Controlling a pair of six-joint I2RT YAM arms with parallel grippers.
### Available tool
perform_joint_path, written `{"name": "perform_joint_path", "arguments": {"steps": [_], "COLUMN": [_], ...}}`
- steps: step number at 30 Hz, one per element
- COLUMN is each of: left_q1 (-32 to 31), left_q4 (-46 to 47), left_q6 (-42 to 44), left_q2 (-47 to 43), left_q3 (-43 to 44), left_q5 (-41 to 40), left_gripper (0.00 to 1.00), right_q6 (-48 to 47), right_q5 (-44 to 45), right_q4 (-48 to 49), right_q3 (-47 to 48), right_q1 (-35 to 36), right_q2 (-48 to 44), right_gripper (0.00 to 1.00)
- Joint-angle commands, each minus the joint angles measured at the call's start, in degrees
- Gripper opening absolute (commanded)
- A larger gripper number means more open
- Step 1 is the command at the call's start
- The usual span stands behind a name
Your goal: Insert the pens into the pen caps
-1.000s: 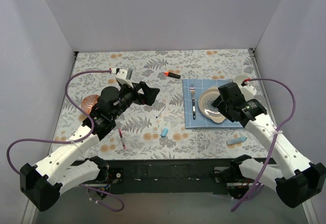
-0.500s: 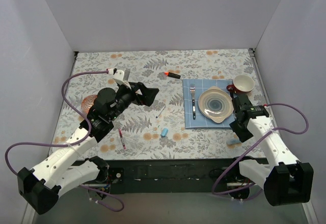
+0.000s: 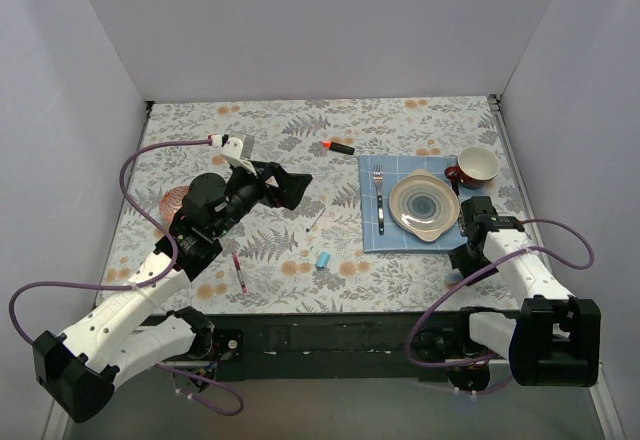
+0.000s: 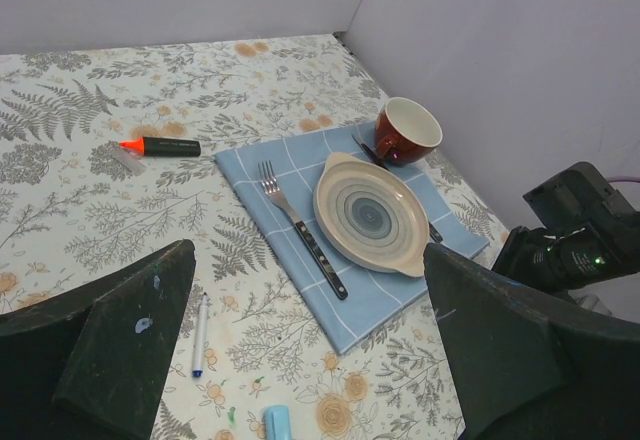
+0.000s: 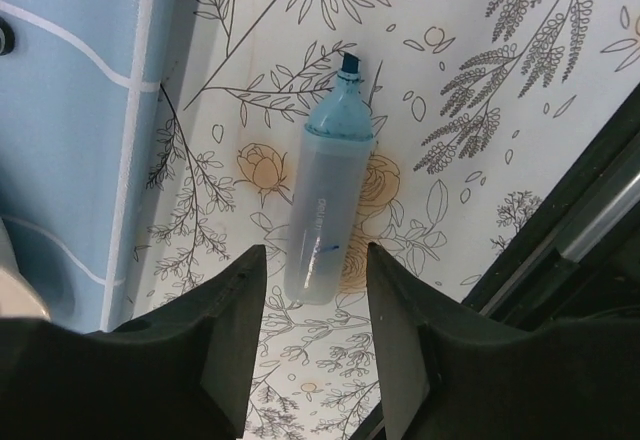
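The chunky light-blue marker (image 5: 325,210) lies uncapped on the table, dark tip pointing away. My right gripper (image 5: 315,265) is open, with its fingers either side of the marker's rear end and not closed on it; it hangs low at the near right (image 3: 466,258). My left gripper (image 3: 290,186) is open and empty above the table's left-middle. The black marker (image 3: 340,147) with an orange-red end lies at the back. The white pen (image 4: 199,335), the light-blue cap (image 3: 323,259) and the maroon pen (image 3: 238,272) lie on the table. No dark blue or maroon cap shows.
A blue cloth (image 3: 375,240) holds a fork (image 3: 379,200) and a plate (image 3: 424,207). A red mug (image 3: 478,165) stands behind it. A pinkish round object (image 3: 176,201) lies at the left. The table's dark front edge (image 5: 590,210) runs close beside the marker.
My right arm has swung from over the plate to the near right and come down over the light-blue marker. My left arm has hardly moved.
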Motion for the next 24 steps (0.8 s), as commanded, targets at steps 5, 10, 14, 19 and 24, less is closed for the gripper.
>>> {"name": "perform_joint_path", "arguments": {"steps": [5,10,14,19,24], "left_q1": [-0.27,-0.27,-0.36,-0.45,-0.53], "left_q4": [0.38,0.64,0.81,2.31,2.40], "left_q6": [1.17,1.34,1.87,3.89,3.72], "left_q2": [-1.14,-1.14,-1.32,-2.81,-2.03], "left_q3": [-0.38,-0.56,-0.73,-2.31,-2.32], "left_q5": [1.42,1.69,2.13,3.97,0.91], "left_gripper": [0.98,0.98,0.98,0.97,0.96], "right_q6": [-0.34,0.01,-0.33,-3.84,-12.09], "right_q5": [2.17,3.32,3.68,3.41,1.05], "right_q4": [5.65,5.39,8.45,10.84,9.87], "right_q3": [-3.60,-4.92,-7.64,-9.67,-5.81], "right_q1": [-1.12,-1.04,-1.12,-1.12,-1.12], "right_q2": [1.86,1.34,-0.50,-3.49,-10.41], "right_gripper": [0.49,0.47,0.27,0.11,0.01]}}
